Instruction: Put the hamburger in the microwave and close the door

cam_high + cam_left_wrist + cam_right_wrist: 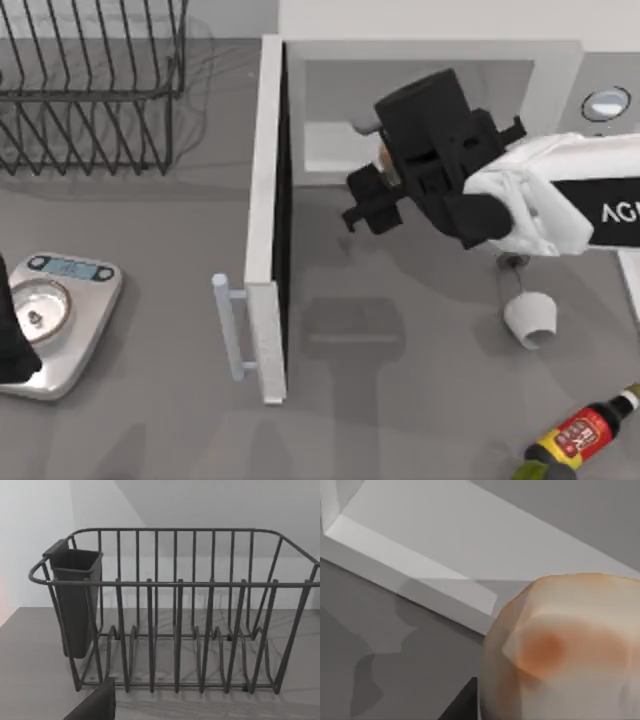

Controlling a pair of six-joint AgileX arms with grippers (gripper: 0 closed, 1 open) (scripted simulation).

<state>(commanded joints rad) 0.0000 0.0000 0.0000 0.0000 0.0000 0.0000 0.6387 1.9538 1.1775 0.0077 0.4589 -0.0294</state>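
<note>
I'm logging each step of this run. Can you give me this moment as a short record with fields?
stage: carrying the hamburger toward the microwave
right end effector: at the cavity mouth, shut on the hamburger
left end effector: parked at the table's left edge
door: swung open
nearby: kitchen scale, dish rack, white cup, sauce bottle

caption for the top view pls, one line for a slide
Right gripper carries the hamburger at the microwave mouth, door swung open.
</note>
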